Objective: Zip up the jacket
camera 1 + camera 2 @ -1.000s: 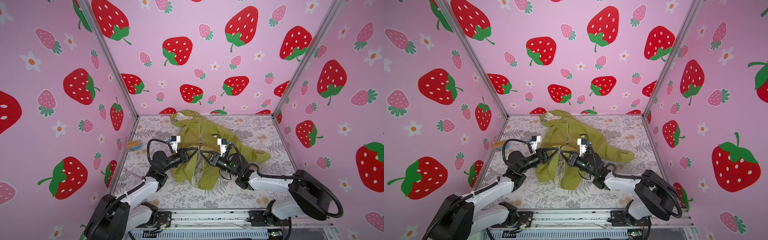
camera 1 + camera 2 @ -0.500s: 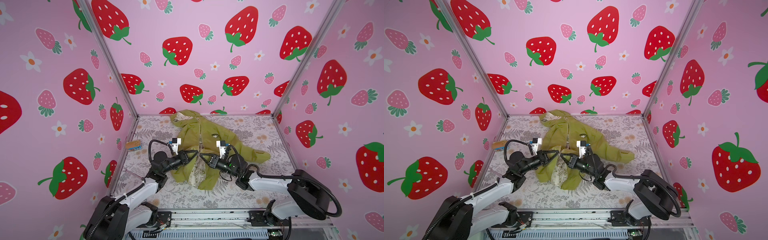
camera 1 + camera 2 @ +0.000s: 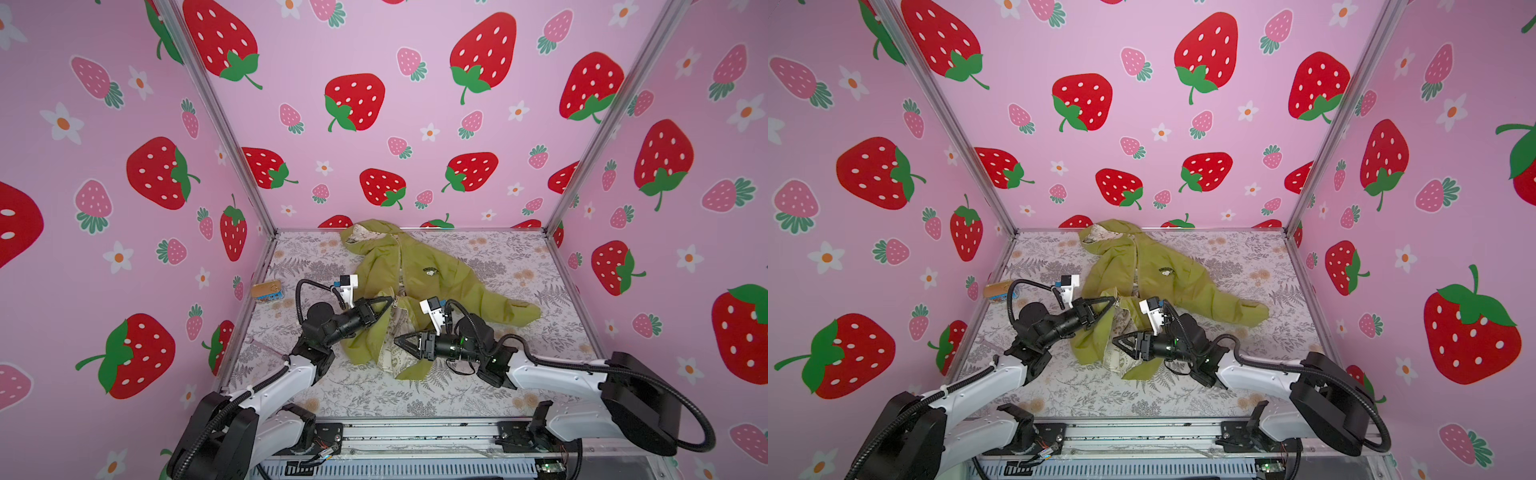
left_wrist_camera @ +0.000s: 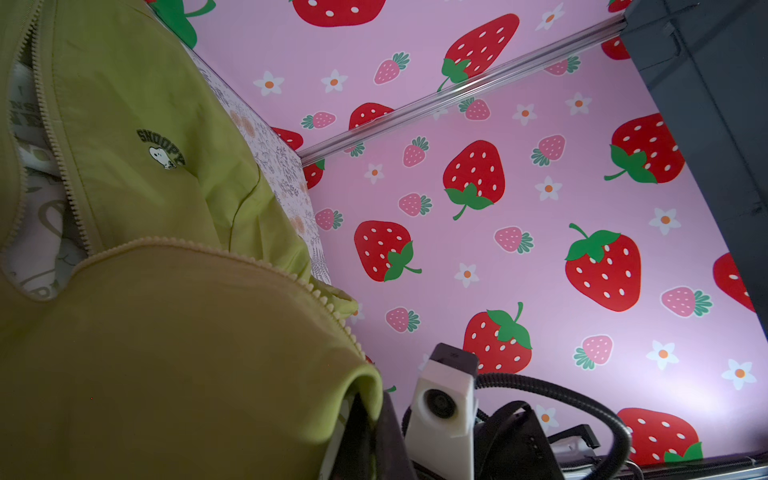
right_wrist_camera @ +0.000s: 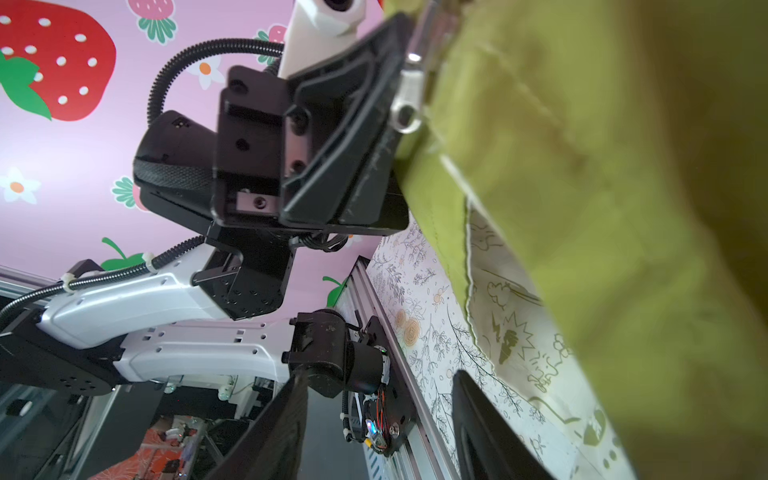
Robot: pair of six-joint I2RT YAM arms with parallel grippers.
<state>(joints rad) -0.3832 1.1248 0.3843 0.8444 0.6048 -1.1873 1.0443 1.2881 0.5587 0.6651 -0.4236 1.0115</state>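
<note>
The olive-green hooded jacket [image 3: 419,270] [image 3: 1154,270] lies on the floral table, hood toward the back wall, its front unzipped and the pale printed lining showing. My left gripper [image 3: 390,299] [image 3: 1112,299] [image 4: 374,436] is shut on the jacket's front edge by the zipper teeth and holds it lifted. In the right wrist view a silver zipper pull [image 5: 409,102] hangs beside that gripper's black fingers [image 5: 353,124]. My right gripper [image 3: 397,340] [image 3: 1115,341] [image 5: 378,424] is open with nothing between its fingers, just off the jacket's [image 5: 582,166] lower hem.
A small orange and blue box [image 3: 266,289] [image 3: 998,289] lies by the left wall. Pink strawberry walls close in three sides. A metal rail [image 3: 415,432] runs along the front edge. One sleeve [image 3: 511,309] stretches out to the right.
My right gripper has opened, let go of the jacket's edge and drawn back toward the front of the table. The left gripper keeps its hold in much the same place.
</note>
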